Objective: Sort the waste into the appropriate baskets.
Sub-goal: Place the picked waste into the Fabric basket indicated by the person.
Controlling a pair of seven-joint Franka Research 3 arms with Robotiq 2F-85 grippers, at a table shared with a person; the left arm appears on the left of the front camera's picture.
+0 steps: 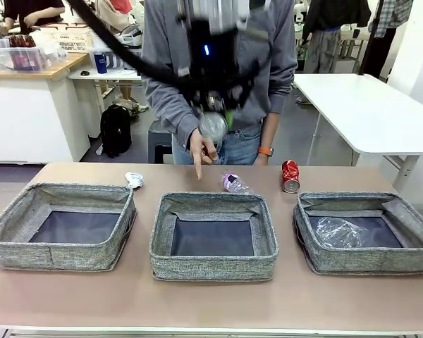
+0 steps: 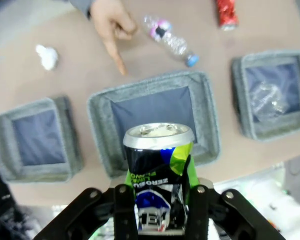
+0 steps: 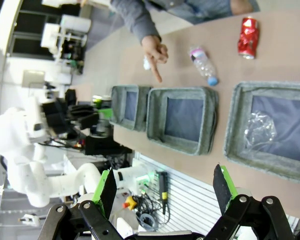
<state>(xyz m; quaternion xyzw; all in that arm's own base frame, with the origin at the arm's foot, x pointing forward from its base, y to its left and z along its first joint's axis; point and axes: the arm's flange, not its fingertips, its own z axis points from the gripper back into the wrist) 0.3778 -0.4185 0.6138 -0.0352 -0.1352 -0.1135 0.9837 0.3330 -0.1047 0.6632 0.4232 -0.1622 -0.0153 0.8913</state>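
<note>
I hold dark printed can (image 2: 159,160) in my left gripper (image 2: 160,202), pinched tight, up in air above middle basket (image 2: 100,130). My right gripper (image 3: 166,192) spread wide, nothing in it.

From middle basket:
- left basket (image 1: 60,257) at 9
- right basket (image 1: 366,262) at 3, crumpled clear plastic (image 1: 338,231) inside

Farther on table:
- paper wad (image 1: 134,179) at 10
- pink-labelled bottle (image 1: 234,183) at 12
- red can (image 1: 290,176) at 2

Person's hand (image 1: 201,149) at 12, finger pointing down at table.

Heathered grey fabric with a dark base colours the middle basket (image 1: 213,260) and its twin baskets (image 1: 56,255) either side, on a tan table (image 1: 211,303); beyond it, a white paper wad (image 1: 134,179), a clear bottle (image 1: 233,182) labelled pink-purple and a red can (image 1: 290,175); above it, a black can (image 2: 159,180) printed blue and lime green.
</note>
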